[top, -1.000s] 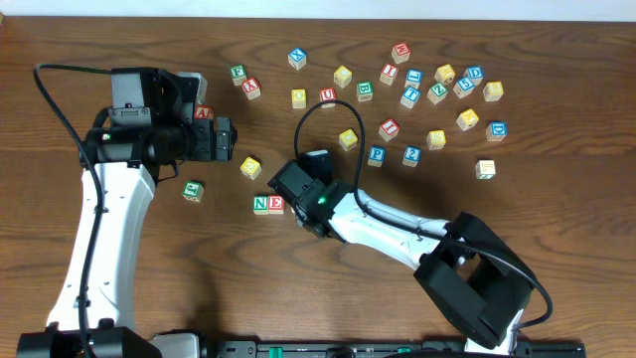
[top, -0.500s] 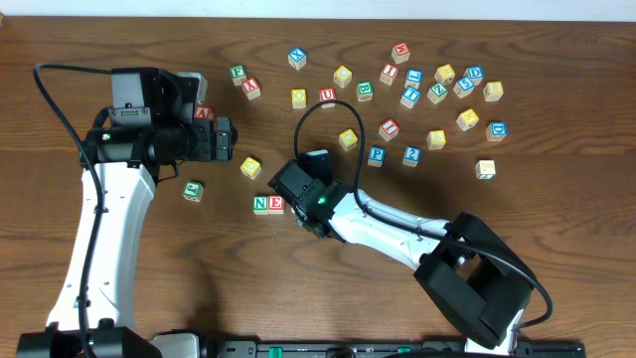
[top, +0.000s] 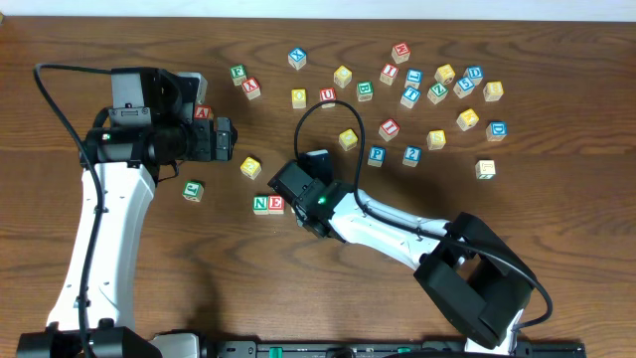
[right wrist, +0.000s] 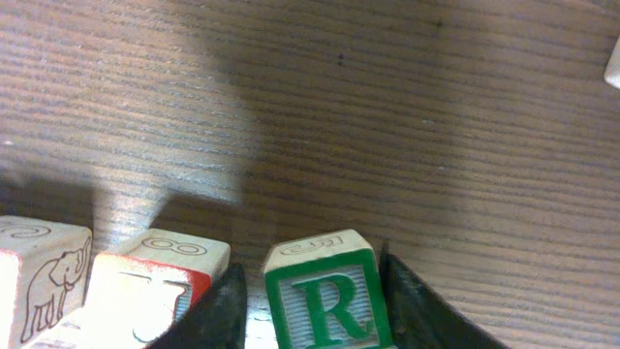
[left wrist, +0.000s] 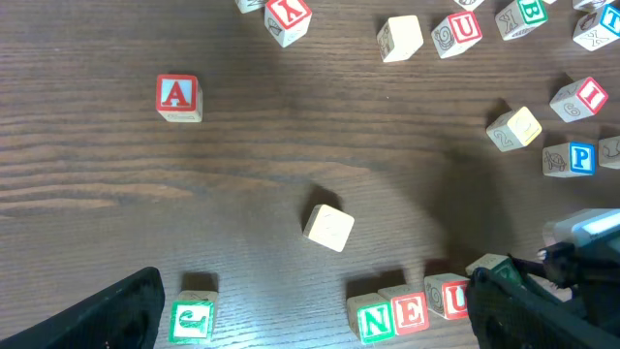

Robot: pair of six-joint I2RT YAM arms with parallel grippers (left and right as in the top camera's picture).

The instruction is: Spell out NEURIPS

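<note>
Row: you have N [top: 260, 204], E [top: 276, 204] and U [left wrist: 448, 296] side by side on the surface [top: 199, 278], a little left of centre in the overhead view. U is hidden there and shows low in both wrist views.
R: the green R [right wrist: 325, 305] stands upright at bottom centre of the right wrist view, just beside U and in line with it.
Right end effector [right wrist: 312, 281]: its fingers [right wrist: 218, 315] flank R on both sides. The right one seems to touch, and a pale sliver shows on the left. You cannot tell whether it grips or has slackened.
Left end effector [top: 227, 139]: jaws apart and holding nothing, parked at upper left of the overhead view, well apart from the row.
Change: none that you can see. Over the last second the overhead views match, with both arms and every cube in the same place.
Meaning: the right arm looks paused at the set-down, so you can probably count R as placed but not yet released. That puts four of the seven letters in line.
Still to fetch: I [top: 390, 127] and P [top: 376, 154] lie right of centre in the upper half, near each other. You cannot pick out S with any certainty at this size.
Risk: if you withdraw sideways you may nudge R against U, so lifting straight up looks safer.
</note>
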